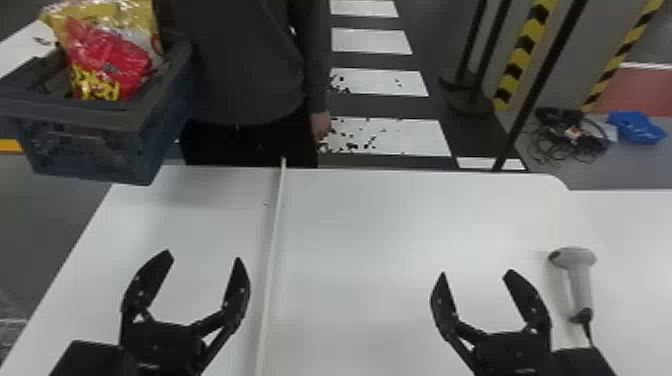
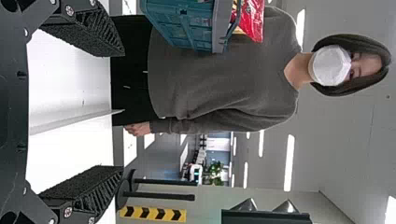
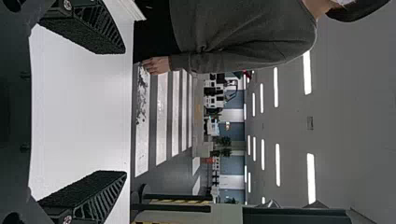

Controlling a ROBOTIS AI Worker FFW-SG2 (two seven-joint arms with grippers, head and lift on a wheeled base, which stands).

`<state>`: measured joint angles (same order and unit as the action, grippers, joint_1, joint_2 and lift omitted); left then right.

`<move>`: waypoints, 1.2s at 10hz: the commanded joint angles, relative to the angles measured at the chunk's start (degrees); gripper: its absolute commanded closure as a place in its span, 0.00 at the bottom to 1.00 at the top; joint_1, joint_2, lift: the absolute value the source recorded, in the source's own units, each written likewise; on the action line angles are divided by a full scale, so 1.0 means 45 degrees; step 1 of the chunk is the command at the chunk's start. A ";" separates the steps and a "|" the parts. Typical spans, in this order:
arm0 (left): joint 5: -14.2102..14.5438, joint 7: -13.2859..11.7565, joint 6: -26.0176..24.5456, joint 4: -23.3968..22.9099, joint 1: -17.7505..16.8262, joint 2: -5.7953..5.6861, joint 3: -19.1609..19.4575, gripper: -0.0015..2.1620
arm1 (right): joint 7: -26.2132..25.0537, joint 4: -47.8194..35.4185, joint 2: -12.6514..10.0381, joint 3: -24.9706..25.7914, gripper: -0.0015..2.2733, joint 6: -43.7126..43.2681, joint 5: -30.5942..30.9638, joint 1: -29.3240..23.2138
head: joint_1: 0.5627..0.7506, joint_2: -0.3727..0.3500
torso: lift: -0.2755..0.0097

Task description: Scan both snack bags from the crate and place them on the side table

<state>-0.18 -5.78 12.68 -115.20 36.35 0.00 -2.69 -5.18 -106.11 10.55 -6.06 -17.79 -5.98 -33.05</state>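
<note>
Head view: one crate [image 1: 100,117] at the table's [image 1: 375,225] far left corner contains one red bag [image 1: 112,62] and one yellow bag [image 1: 107,12], one scanner [image 1: 581,282] lies at right, both scans and placements presumably outstanding; left wrist view: left gripper [image 2: 123,111] spread, empty; right wrist view: right gripper [image 3: 125,112] likewise.

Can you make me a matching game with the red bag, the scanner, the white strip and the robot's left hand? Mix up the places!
1. Red bag
2. Scanner
3. White strip
4. Left hand

A. To the right of the right hand
B. Open, above the table
C. Sticking out of the crate
D. Running between both hands

Pairs: 1-C, 2-A, 3-D, 4-B
</note>
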 commanded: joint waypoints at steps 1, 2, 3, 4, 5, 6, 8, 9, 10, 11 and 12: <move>0.0000 0.0014 0.0041 -0.0006 0.0008 0.0033 -0.0009 0.06 | -0.0001 -0.0013 0.0000 0.0000 0.03 0.0000 0.0001 -0.0018 | 0.70 0.44 | 0.63; 0.0020 0.0014 0.0080 -0.0006 0.0028 0.0033 -0.0009 0.06 | -0.0001 -0.0013 0.0020 0.0000 0.03 0.0000 0.0001 -0.0018 | 0.70 0.44 | 0.63; 0.0020 0.0014 0.0080 -0.0006 0.0047 0.0033 -0.0009 0.06 | -0.0001 -0.0013 0.0020 0.0000 0.03 0.0000 0.0001 -0.0018 | 0.70 0.44 | 0.63; 0.0020 0.0014 0.0080 -0.0006 0.0067 0.0033 -0.0009 0.06 | -0.0001 -0.0013 0.0020 0.0000 0.03 0.0000 0.0001 -0.0018 | 0.70 0.44 | 0.63; 0.0020 -0.0005 0.0080 -0.0006 0.0067 0.0033 -0.0009 0.07 | -0.0001 -0.0013 0.0039 0.0000 0.03 0.0000 0.0001 -0.0018 | 0.70 0.44 | 0.63; 0.0020 -0.0025 0.0080 -0.0006 0.0067 0.0033 -0.0009 0.07 | -0.0001 -0.0013 0.0039 0.0000 0.03 0.0000 0.0001 -0.0018 | 0.70 0.44 | 0.63; 0.0020 -0.0064 0.0158 -0.0006 0.0067 0.0033 -0.0028 0.07 | -0.0001 -0.0013 0.0039 0.0000 0.03 0.0000 0.0001 -0.0018 | 0.70 0.44 | 0.63; 0.0020 -0.0083 0.0119 0.0014 0.0086 0.0033 -0.0028 0.07 | -0.0001 -0.0013 0.0039 0.0000 0.03 0.0000 0.0001 -0.0018 | 0.70 0.44 | 0.63; 0.0020 -0.0083 0.0119 0.0014 0.0086 0.0033 -0.0028 0.07 | -0.0001 -0.0013 0.0039 0.0000 0.03 0.0000 0.0001 -0.0018 | 0.70 0.44 | 0.63; 0.0039 -0.0142 0.0119 0.0014 0.0086 0.0033 -0.0028 0.07 | -0.0001 -0.0013 0.0039 0.0000 0.03 0.0000 0.0001 -0.0018 | 0.70 0.44 | 0.63; 0.0059 -0.0142 0.0119 0.0033 0.0086 0.0033 -0.0028 0.07 | -0.0001 -0.0013 0.0039 -0.0020 0.03 0.0000 0.0001 -0.0038 | 0.70 0.44 | 0.63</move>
<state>0.03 -6.42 13.31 -115.09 36.74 0.00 -2.81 -5.18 -106.17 10.73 -6.09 -17.79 -5.98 -33.18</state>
